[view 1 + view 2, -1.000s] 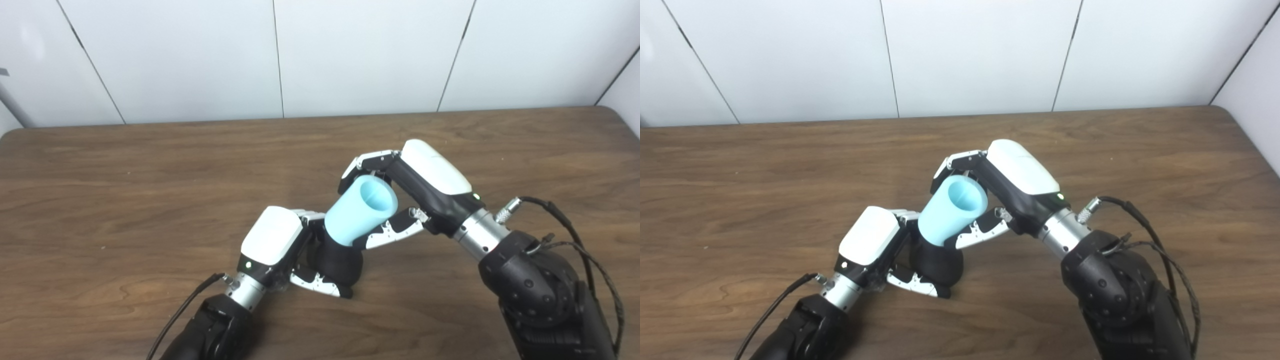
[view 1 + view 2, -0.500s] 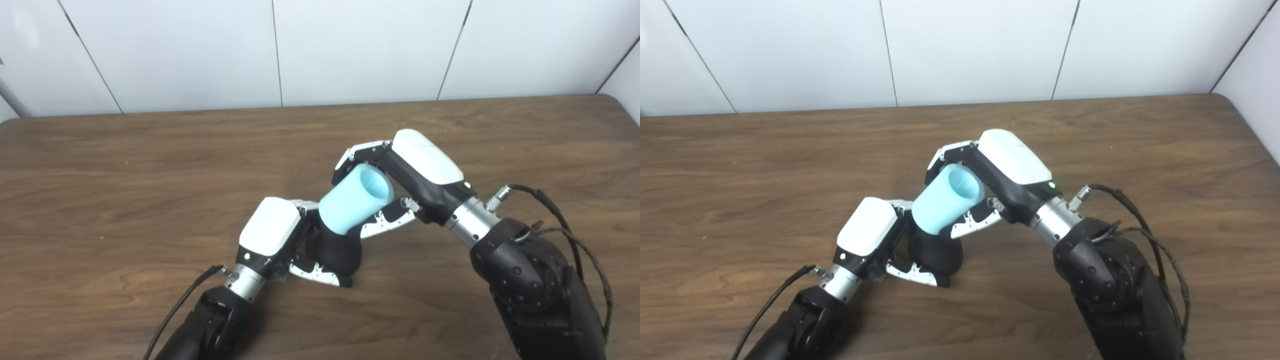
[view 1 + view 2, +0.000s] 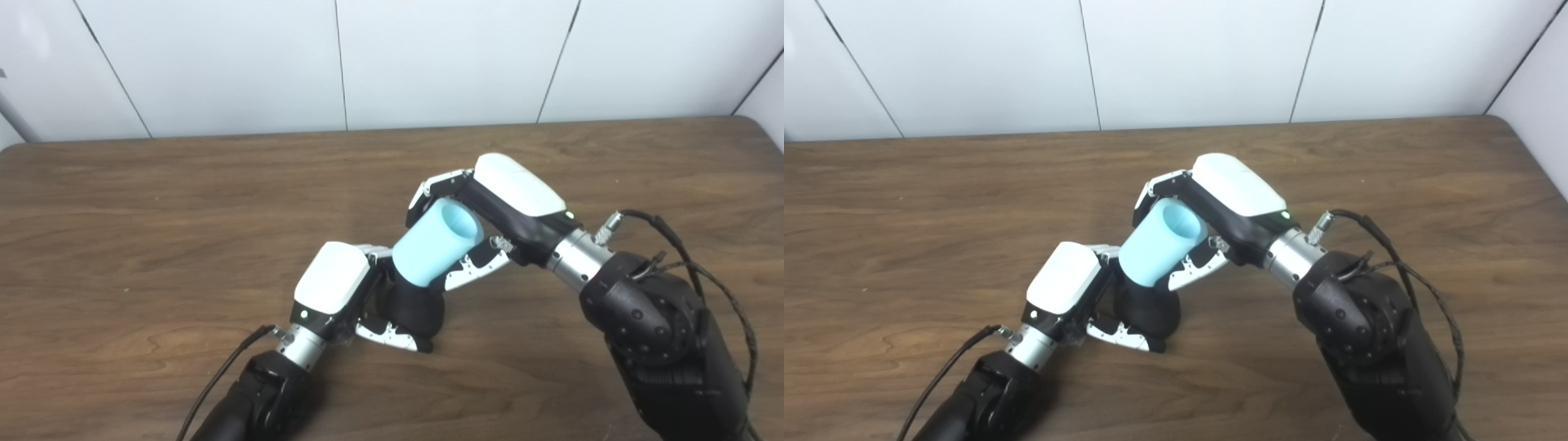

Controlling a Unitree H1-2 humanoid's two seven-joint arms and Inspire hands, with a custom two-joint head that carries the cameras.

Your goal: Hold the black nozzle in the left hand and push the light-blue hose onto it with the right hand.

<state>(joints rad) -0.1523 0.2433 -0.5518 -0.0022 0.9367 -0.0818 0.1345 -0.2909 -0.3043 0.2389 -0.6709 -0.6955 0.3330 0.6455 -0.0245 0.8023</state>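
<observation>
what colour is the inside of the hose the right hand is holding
Light blue, the same as its outside; the hose shows its open end best in the right eye view.

Two head cams, high, close, same table [image 3: 122,202]

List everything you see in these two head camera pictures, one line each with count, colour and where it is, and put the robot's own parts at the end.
hose: one, light blue, short open tube tilted over the table's middle, its lower end meeting the nozzle, held by the right hand.
nozzle: one, black, below the hose, its base down at the table, held by the left hand.
table: one, brown wood grain, fills the lower part of both views.
wall: white panels with dark seams, behind the table.
left hand: one, white back with black and silver fingers, shut on the nozzle, left of centre.
right hand: one, same colours, shut on the hose, right of centre.
arms: two, black with silver wrists and black cables, coming in from the bottom edge.
</observation>
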